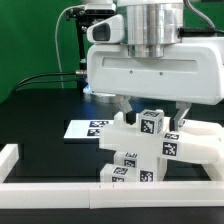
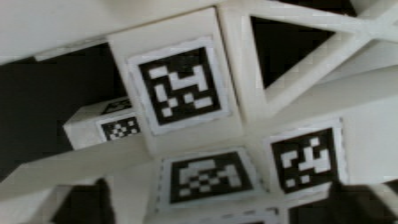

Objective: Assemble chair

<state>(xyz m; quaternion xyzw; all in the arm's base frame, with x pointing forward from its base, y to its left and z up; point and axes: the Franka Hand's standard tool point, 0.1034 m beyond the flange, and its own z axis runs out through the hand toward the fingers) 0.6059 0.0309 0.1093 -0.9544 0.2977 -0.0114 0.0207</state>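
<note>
White chair (image 1: 145, 150), one stepped cluster, between two fingers (image 1: 122, 105).

You see a white, rounded gripper (image 1: 150, 108) housing under a ribbed silver wrist cylinder (image 1: 152, 25), with dark fingers (image 1: 122, 105) below and black cables (image 1: 72, 40) trailing behind.

Smooth white plastic on the chair (image 1: 145, 150) — faintly satiny, with matt black-and-white printed tags stuck flat to its faces (image 2: 183, 88). Matt black on the table (image 1: 40, 115), no shine. Glossy white moulded casing on the gripper (image 1: 150, 108), topped by brushed silvery metal. Flat, paper-like white on the marker board (image 1: 88, 128) — dull finish. Plain matt white along the border rail (image 1: 20, 160).
</note>
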